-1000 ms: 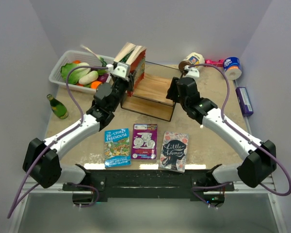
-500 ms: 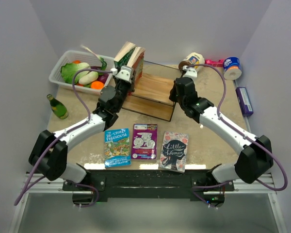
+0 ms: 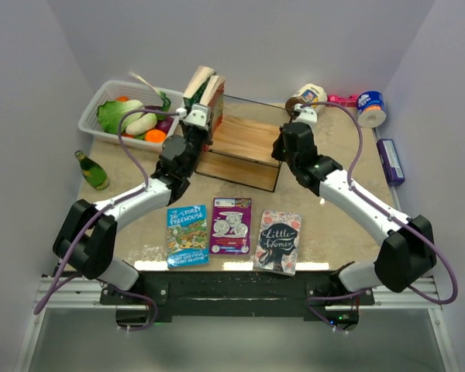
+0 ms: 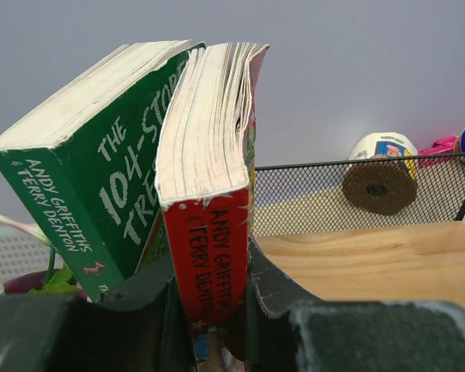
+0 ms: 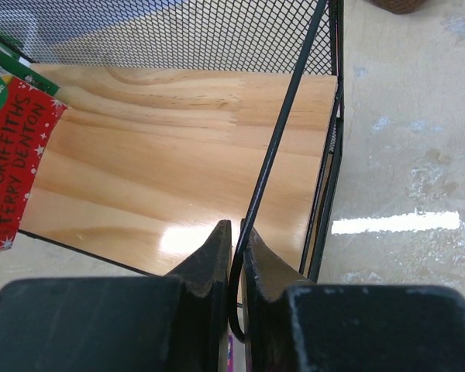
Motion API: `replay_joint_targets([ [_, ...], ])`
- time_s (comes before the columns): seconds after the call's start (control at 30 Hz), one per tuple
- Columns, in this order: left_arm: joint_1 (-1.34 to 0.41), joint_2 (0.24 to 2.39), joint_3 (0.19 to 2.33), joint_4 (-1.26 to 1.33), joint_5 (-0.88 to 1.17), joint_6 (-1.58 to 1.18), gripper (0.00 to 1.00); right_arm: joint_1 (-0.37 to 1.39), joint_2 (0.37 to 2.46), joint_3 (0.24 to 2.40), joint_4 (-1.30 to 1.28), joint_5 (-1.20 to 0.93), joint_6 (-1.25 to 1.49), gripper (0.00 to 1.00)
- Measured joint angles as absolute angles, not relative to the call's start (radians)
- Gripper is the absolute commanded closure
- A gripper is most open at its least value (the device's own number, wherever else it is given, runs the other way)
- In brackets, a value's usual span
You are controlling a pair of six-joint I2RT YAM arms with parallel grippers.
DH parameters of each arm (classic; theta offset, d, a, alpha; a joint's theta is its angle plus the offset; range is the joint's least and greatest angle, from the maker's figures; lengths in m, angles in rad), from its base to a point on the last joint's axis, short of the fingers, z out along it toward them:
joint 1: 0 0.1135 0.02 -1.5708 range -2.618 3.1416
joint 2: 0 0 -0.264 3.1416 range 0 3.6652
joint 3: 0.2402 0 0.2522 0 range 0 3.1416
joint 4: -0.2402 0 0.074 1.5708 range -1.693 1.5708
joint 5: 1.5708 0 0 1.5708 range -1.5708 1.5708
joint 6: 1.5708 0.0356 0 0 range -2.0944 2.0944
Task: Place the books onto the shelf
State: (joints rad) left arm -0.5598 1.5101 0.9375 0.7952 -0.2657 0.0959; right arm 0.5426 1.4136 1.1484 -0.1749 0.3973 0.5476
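Left gripper [image 4: 209, 291]: clamped on red book [image 4: 205, 147], upright in its grip; green book [image 4: 93, 170] leaning just left. Right gripper [image 5: 234, 236]: pinched shut on black wire frame of shelf [image 5: 163, 155]. Treehouse book [image 3: 187, 235], purple book [image 3: 231, 225], Little Women book [image 3: 279, 241]: flat, nearer the rail than both grippers.

This is a robotics lab test cell. Plain pale walls [image 3: 256, 39] box in a small sandy table [image 3: 333, 225] on its left, far and right sides. The left arm [image 3: 132, 205] and right arm [image 3: 356, 201] are bolted to a black rail [image 3: 232, 291] at the near edge. Staged household props lie about: a vegetable basket [image 3: 89, 124] far left, a green bottle [image 3: 93, 172], and paperbacks [image 3: 232, 225] near.
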Motion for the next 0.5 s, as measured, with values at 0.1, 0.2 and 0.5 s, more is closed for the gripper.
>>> replay_joint_targets([
  [0.1,-0.548,1.519,0.937,0.809,-0.266,0.089,1.0,0.543,1.414,1.144,-0.165,0.395,0.545,1.0],
  [0.2,-0.539,1.529,0.939,0.824,-0.266,0.086,1.0,0.543,1.414,1.141,-0.156,0.389,0.542,1.0],
  [0.5,-0.533,1.581,0.984,0.841,-0.271,0.082,0.88,0.538,1.414,1.136,-0.144,0.373,0.542,1.0],
])
